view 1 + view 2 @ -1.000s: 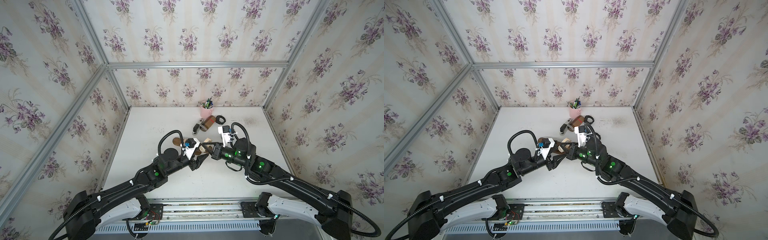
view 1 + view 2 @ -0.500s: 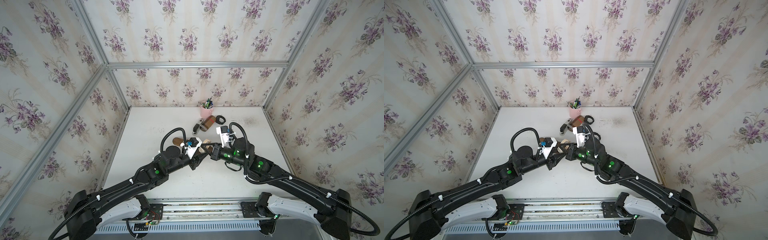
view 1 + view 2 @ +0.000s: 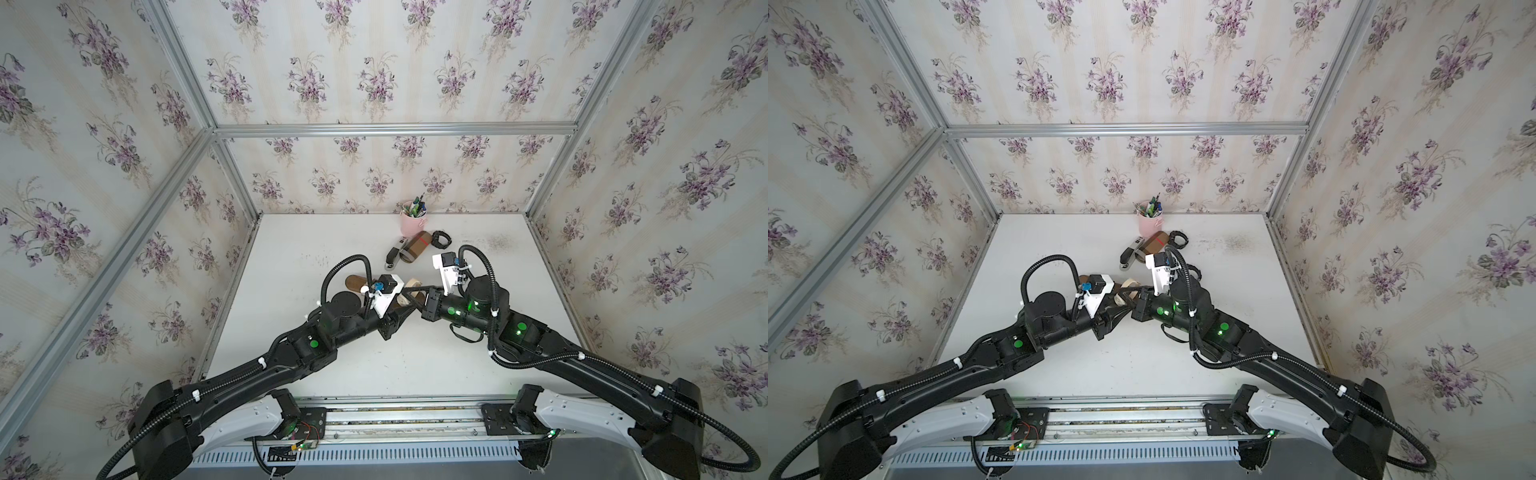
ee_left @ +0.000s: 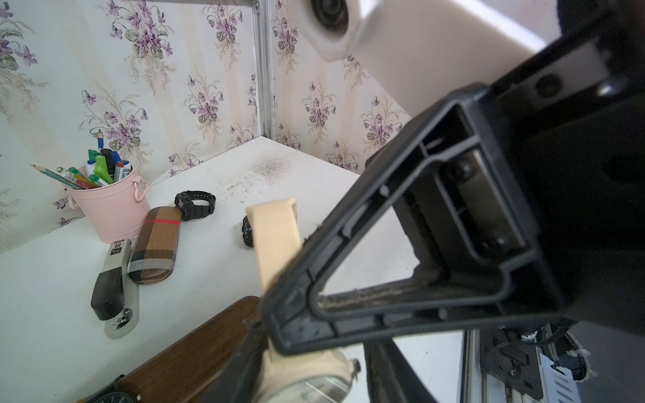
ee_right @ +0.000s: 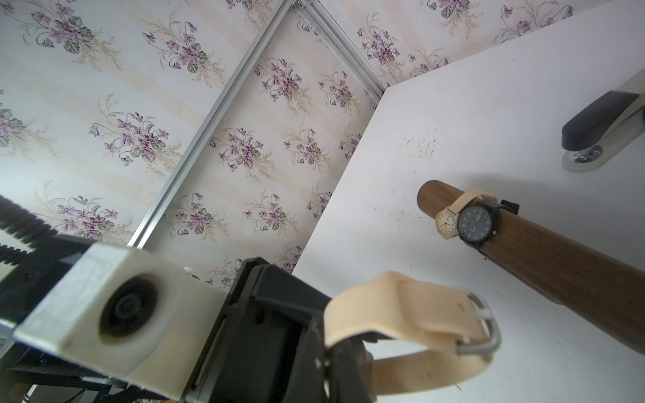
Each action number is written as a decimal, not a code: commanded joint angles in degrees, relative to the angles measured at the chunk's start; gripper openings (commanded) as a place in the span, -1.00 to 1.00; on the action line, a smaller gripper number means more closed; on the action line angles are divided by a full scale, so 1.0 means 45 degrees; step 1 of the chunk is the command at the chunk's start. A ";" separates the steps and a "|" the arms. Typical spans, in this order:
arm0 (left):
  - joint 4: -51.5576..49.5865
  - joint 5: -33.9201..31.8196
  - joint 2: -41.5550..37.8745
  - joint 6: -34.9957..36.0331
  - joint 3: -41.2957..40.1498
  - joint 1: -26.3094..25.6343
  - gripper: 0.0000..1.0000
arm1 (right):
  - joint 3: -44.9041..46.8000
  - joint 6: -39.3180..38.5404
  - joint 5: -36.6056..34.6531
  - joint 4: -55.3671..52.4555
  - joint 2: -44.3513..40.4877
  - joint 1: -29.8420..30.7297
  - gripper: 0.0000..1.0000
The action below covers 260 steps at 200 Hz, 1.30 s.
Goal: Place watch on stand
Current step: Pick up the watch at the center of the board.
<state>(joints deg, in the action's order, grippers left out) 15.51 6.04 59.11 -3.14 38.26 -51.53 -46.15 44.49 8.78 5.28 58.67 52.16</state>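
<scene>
1. Toward the left of the white table (image 3: 282, 257) lies the stand (image 3: 355, 283), its dark-brown bar partly hidden under the left wrist in both top views. The right wrist view shows two watches strapped around the bar near one rounded end: a small pale watch (image 5: 446, 223) touching a black-dialled watch (image 5: 476, 223).
2. The left gripper (image 4: 309, 378) is at the middle of the table. Its dark fingers flank the case of the cream watch, but I cannot tell whether they pinch it.
3. The cream watch (image 4: 275, 244) is up off the table between the two grippers. It is close by the stand's bar but not around it. Its strap is buckled into a loop, seen in the right wrist view.
4. The right gripper (image 4: 281, 314) reaches in from the right, and its jaws are closed on the cream watch where the strap meets the case.
5. Toward the back wall, a stapler (image 3: 392, 258) lies just beside a plaid case (image 3: 415, 248). A pink bucket (image 3: 410, 224) of pens stands behind them. A black watch (image 3: 441, 240) lies just right of the case. A second black watch (image 4: 247, 232) lies on the table, partly hidden behind the cream strap in the left wrist view.
</scene>
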 commanded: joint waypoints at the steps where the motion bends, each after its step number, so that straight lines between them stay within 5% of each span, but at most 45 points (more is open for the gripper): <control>1: 0.0225 0.0024 -0.0012 -0.0067 0.0033 -0.0004 -0.09 | 0.0002 -0.0072 -0.0065 0.0214 0.0018 0.0010 -1.00; 145: -0.0232 -0.0180 0.0023 0.0122 0.0228 -0.0015 -0.49 | -0.0043 -0.0257 -0.0593 0.0043 0.0021 0.0010 -1.00; 161: -0.0288 -0.0296 0.0027 0.0116 0.0267 -0.0013 -0.48 | -0.0076 -0.0258 -0.0778 -0.0078 0.0000 0.0010 -1.00; 193: -0.0398 -0.0592 0.0067 0.0070 0.0301 -0.0017 -0.11 | -0.0154 -0.0297 -0.1043 -0.0279 -0.0015 0.0008 -1.00; 260: -0.0478 -0.0420 0.0282 0.0070 0.0482 -0.0024 -0.18 | -0.0154 -0.0257 -0.0852 -0.0196 -0.0060 0.0023 -1.00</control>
<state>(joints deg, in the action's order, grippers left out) 12.78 3.79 60.18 -3.14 39.97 -51.57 -46.39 43.27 5.41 3.33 58.74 52.16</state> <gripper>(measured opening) 0.385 0.049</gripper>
